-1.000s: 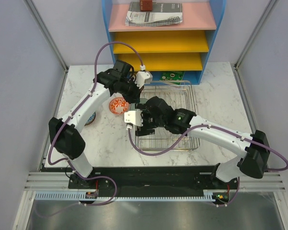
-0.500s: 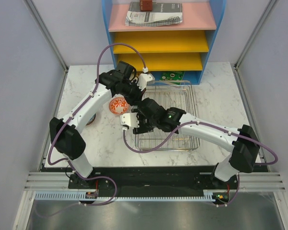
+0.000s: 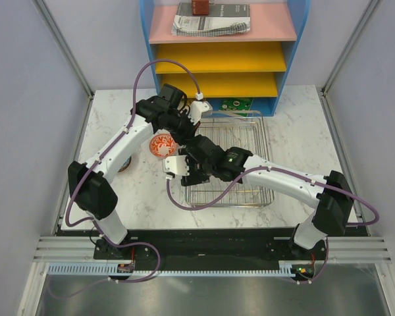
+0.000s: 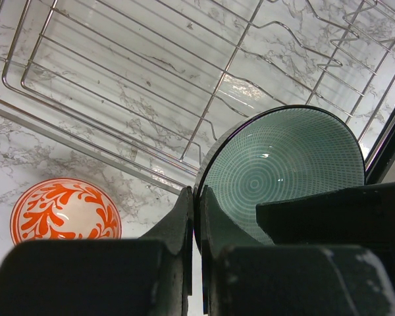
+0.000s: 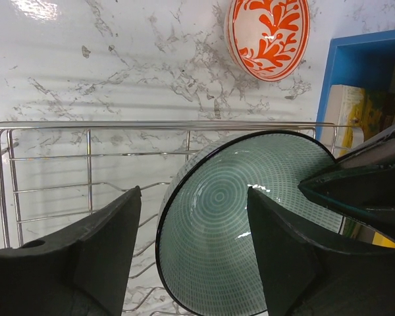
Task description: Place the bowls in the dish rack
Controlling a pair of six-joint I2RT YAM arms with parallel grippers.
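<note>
**Top view.** The left gripper (image 3: 184, 124) hangs at the far left corner of the rack (image 3: 240, 141). The right gripper (image 3: 192, 158) is just beside it, over the rack's left edge. The arms hide whatever is between them. A red bowl (image 3: 162, 145) sits on the table (image 3: 296, 125) just left of the rack.

**Left wrist.** The left gripper's fingers (image 4: 184, 220) are pinched together on the rim of the green bowl (image 4: 283, 164). The bowl is held on edge with its hollow towards the camera, over the rack's wires and just inside the side rail. I cannot tell whether its lower edge touches the wires. The step looks like handing this bowl to the right gripper, and it is best done slowly. Hold the bowl still until the right gripper has closed firmly on it, and only then let go. Glazed ceramic is slippery and would chip if dropped.

**Right wrist.** The right gripper's jaws stand wide apart, with the green bowl beyond and between them. No contact shows. The left gripper's finger crosses the bowl's right side, so the right arm should keep clear of that finger as it takes the bowl.

The bowl is pale green and glossy. Fine concentric rings of tiny checks run to its centre, and its rim is thin and dark.
</note>
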